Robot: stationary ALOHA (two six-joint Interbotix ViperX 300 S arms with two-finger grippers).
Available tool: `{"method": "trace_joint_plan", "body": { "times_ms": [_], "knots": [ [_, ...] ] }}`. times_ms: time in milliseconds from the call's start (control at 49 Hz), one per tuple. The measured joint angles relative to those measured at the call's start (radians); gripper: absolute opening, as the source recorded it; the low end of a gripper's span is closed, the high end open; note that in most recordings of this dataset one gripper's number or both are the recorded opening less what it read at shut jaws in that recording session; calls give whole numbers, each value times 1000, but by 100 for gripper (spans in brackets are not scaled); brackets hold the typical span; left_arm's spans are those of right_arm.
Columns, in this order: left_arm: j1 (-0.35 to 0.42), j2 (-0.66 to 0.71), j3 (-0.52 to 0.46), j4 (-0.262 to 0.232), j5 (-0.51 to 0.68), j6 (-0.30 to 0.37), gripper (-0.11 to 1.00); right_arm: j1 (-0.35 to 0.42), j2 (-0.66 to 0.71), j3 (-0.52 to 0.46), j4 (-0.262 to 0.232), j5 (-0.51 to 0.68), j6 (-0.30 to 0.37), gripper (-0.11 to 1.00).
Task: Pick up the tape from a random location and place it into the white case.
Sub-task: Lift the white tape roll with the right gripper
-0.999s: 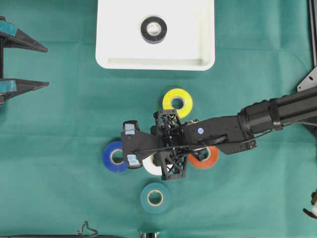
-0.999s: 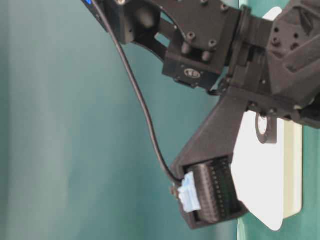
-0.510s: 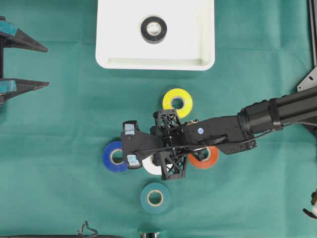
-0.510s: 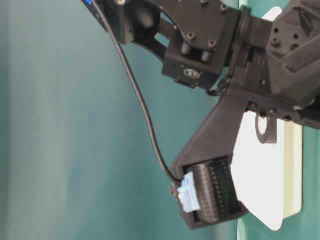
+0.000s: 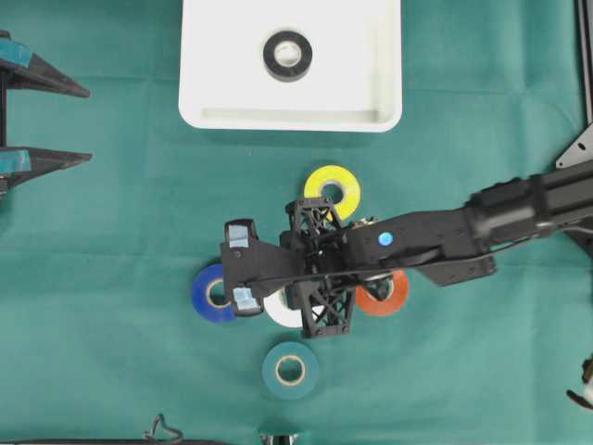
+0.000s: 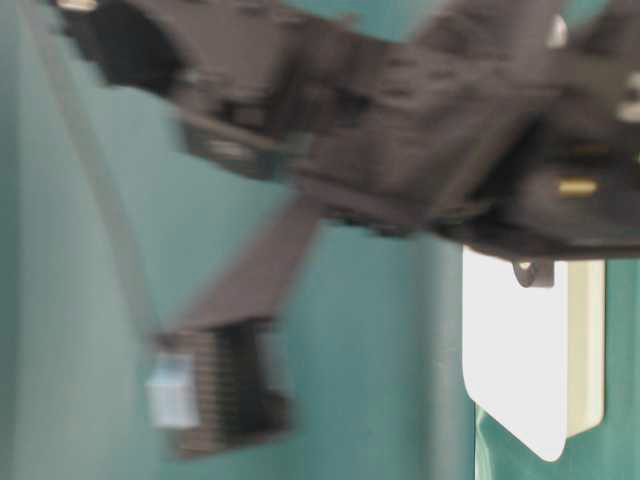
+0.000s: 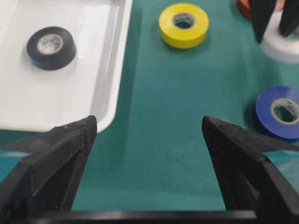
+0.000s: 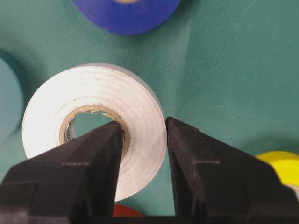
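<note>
White tape roll [image 8: 93,130] sits clamped by the right gripper [image 8: 142,140]: one jaw stands inside the cardboard core, the other presses the roll's outer face at its 3 o'clock side, so the band of tape is pinched between them. In the overhead view only a sliver of that roll [image 5: 283,313] shows under the gripper's black frame, near the middle of the green tabletop [image 5: 111,371]. Around it lie the blue roll [image 5: 211,293] at 9 o'clock, the teal roll [image 5: 290,370] at 6 o'clock, the orange roll [image 5: 384,295] at 3 o'clock and the yellow roll [image 5: 333,191] toward 12 o'clock. The white case [image 5: 213,93] rests well apart at 12 o'clock, with a black roll [image 5: 287,55] inside it. The left gripper [image 7: 149,140] hangs at the overhead view's 9 o'clock edge, its jaws spread wide with nothing between them. The table-level view is blurred by the arm.
</note>
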Motion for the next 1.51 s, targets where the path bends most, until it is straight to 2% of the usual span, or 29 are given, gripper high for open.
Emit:
{"method": "trace_joint_plan", "body": {
  "times_ms": [428,734,1509],
  "knots": [
    [2,0,0,-2,0,0,96,0,-117,-140,-60,301,2,29],
    [0,0,-2,0,0,0,96,0,-164,-245,-64,463,3,29],
    [0,0,0,0,0,0,96,0,-178,-270,-64,495,6,29]
  ]
}}
